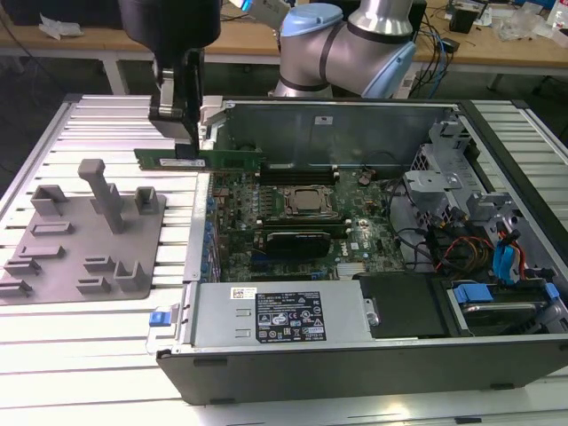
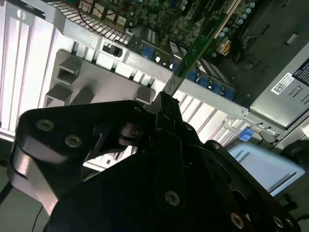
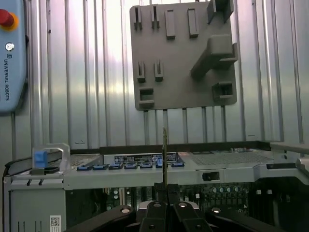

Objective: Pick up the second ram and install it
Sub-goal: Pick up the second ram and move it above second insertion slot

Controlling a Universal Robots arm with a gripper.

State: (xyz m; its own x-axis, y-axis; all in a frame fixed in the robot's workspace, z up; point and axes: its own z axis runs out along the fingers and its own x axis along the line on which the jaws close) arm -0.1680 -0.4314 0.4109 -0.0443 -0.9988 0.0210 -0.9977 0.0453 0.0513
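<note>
The second ram [image 1: 222,159] is a long green stick, held level in the air over the case's wall at the exterior view's left, between the grey holder plate [image 1: 84,240] and the motherboard [image 1: 302,213]. My gripper [image 1: 188,146] hangs from above, shut on the stick's left half. In both wrist views the ram shows edge-on [image 2: 198,48] [image 3: 164,154], sticking out from between the black fingers [image 2: 170,121] [image 3: 157,212]. The black memory slots [image 1: 293,176] lie beside the CPU socket [image 1: 307,202], to the right of and below the stick.
The open computer case [image 1: 355,364] holds a power supply [image 1: 284,311] at the exterior view's front left, and drive bays and cables [image 1: 470,240] at the view's right. The grey holder plate [image 3: 183,58] carries several raised blocks. A pendant with a red button [image 3: 6,18] lies on the slatted table.
</note>
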